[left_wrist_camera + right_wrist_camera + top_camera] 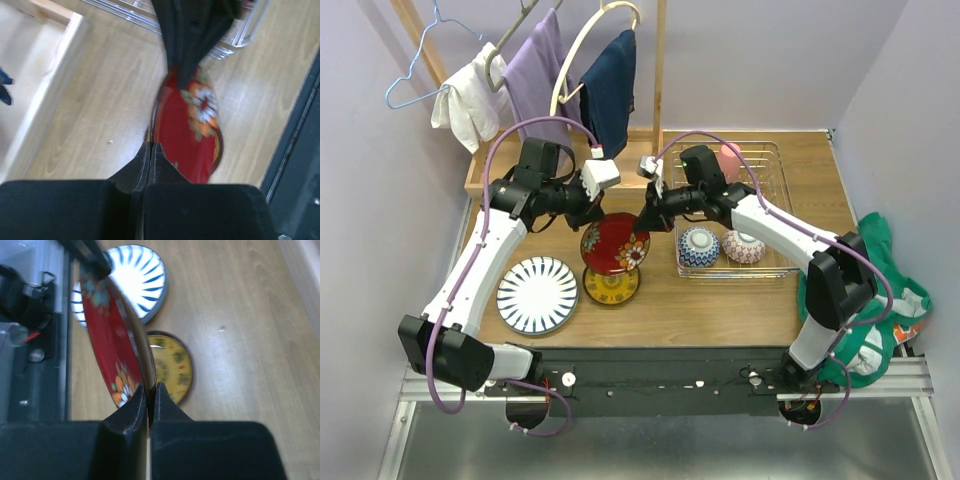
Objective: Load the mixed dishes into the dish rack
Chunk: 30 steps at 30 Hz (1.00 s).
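The red floral plate (615,243) is held on edge above the table by my right gripper alone. My left gripper (586,212) is shut on nothing near its left rim and my right gripper (646,214) is shut on its right rim. In the left wrist view the plate (185,130) runs from my left gripper (150,145) to the right arm's fingers (187,45). In the right wrist view my right gripper (149,387) pinches the plate (102,335). The dish rack (772,150) holds a blue-white bowl (699,246), a red-pink bowl (743,246) and a pink cup (730,158). The striped plate (537,294) lies flat at the left.
A yellow patterned plate (612,288) lies on the table under the red plate and also shows in the right wrist view (172,367). A wooden tray (55,75) with hanging clothes (535,75) stands behind. A green bag (880,300) sits off the table's right edge.
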### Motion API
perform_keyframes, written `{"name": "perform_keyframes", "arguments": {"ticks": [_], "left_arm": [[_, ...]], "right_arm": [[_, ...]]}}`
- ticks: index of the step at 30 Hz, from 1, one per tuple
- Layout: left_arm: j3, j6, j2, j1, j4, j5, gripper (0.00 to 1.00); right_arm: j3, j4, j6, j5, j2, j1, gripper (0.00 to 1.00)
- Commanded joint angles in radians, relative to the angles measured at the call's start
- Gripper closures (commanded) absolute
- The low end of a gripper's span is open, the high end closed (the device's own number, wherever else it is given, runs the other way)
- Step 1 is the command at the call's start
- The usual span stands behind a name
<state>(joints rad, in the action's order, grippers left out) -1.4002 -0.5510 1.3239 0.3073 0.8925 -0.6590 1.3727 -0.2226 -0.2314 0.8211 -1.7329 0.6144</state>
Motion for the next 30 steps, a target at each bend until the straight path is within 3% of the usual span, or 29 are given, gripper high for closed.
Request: {"name": "perform_keyframes", "arguments": {"ticks": [1, 3, 6, 10, 14, 16, 17, 23, 30], "left_arm": [[0.010, 0.190, -0.018, 0.001, -0.169, 0.086, 0.69], [-0.019, 0.235, -0.008, 0.001, -0.219, 0.162, 0.54], [-0.117, 0.275, 0.020, 0.001, -0.274, 0.183, 0.49], [-0.235, 0.347, 0.063, 0.004, -0.334, 0.200, 0.47], [-0.287, 0.341, 0.104, 0.027, -0.345, 0.147, 0.47], [-0.278, 0.321, 0.109, 0.067, -0.339, 0.165, 0.47], [-0.255, 0.295, 0.107, 0.091, -0.333, 0.209, 0.47], [-0.174, 0.142, 0.094, 0.291, -0.274, 0.280, 0.47], [-0.143, 0.166, 0.106, 0.314, -0.270, 0.276, 0.47]], "right_arm": [[0.017, 0.022, 0.033, -0.112, 0.033, -0.002, 0.99], [0.014, -0.009, 0.029, -0.164, 0.078, -0.001, 0.99], [0.003, -0.041, 0.052, -0.298, 0.160, -0.008, 0.99], [-0.014, -0.055, 0.161, -0.595, 0.280, -0.030, 0.99], [0.000, -0.103, 0.227, -0.992, 0.374, -0.047, 0.99], [-0.009, -0.112, 0.268, -1.156, 0.423, -0.048, 0.99], [-0.018, -0.106, 0.271, -1.344, 0.436, -0.053, 0.99], [-0.054, -0.051, 0.263, -1.786, 0.423, -0.182, 0.99], [-0.050, -0.096, 0.294, -1.766, 0.372, -0.242, 0.99]]}}
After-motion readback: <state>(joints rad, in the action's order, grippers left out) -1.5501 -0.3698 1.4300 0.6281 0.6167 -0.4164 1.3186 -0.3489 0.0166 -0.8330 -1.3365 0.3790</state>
